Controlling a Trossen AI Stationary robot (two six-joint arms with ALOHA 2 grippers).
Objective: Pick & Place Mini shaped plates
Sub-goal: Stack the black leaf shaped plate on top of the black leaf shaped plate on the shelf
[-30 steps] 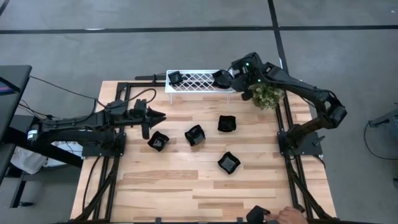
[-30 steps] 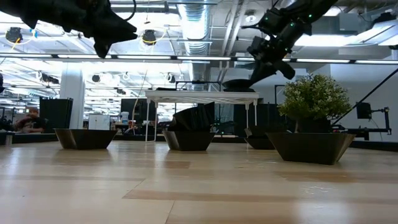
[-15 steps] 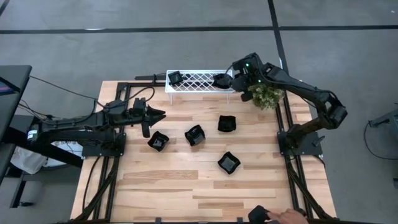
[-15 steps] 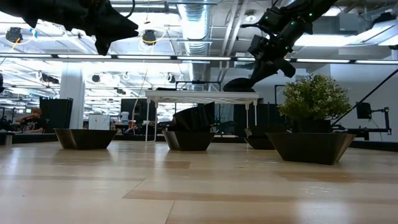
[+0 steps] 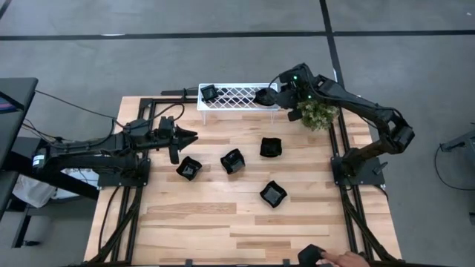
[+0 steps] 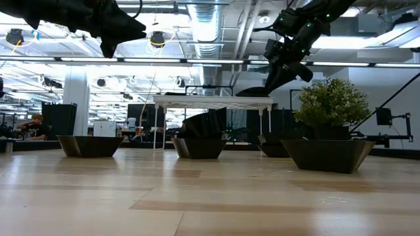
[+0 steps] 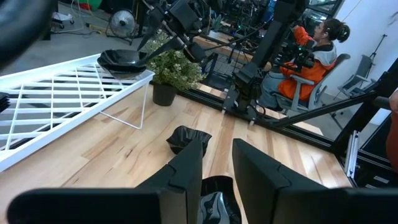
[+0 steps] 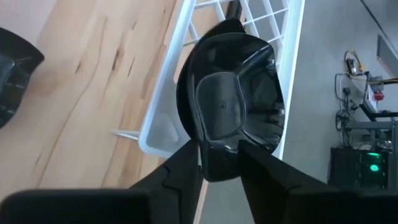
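A white lattice rack [image 5: 236, 96] stands at the table's far edge. One black mini plate [image 5: 209, 93] lies on its left end and another [image 5: 263, 96] on its right end. My right gripper [image 5: 273, 94] is at that right-end plate, open, with the plate's rim between its fingers in the right wrist view [image 8: 219, 152]. Several more plates [image 5: 189, 168] [image 5: 232, 161] [image 5: 272, 147] sit flat on the wood. My left gripper [image 5: 191, 137] hangs open above the table's left part, near the leftmost plate [image 7: 214, 205]. My right gripper's fingers [image 8: 186, 168] stand on either side of the plate's near rim [image 8: 219, 174], coming from the table's right and slanting down. Whether they touch it I cannot tell. The plate lies bottom down on the rack's right end.
A small potted plant [image 5: 319, 113] stands just right of the rack, under my right arm. A person's hand [image 5: 343, 259] holds a black plate [image 5: 310, 255] at the table's near edge. Bare wood lies between the plates and the near edge.
The plate at my right gripper has come down from a tilt above the rack and now lies flat on the rack's right end. My right gripper has opened a little. The person's hand at the near edge has shifted slightly.
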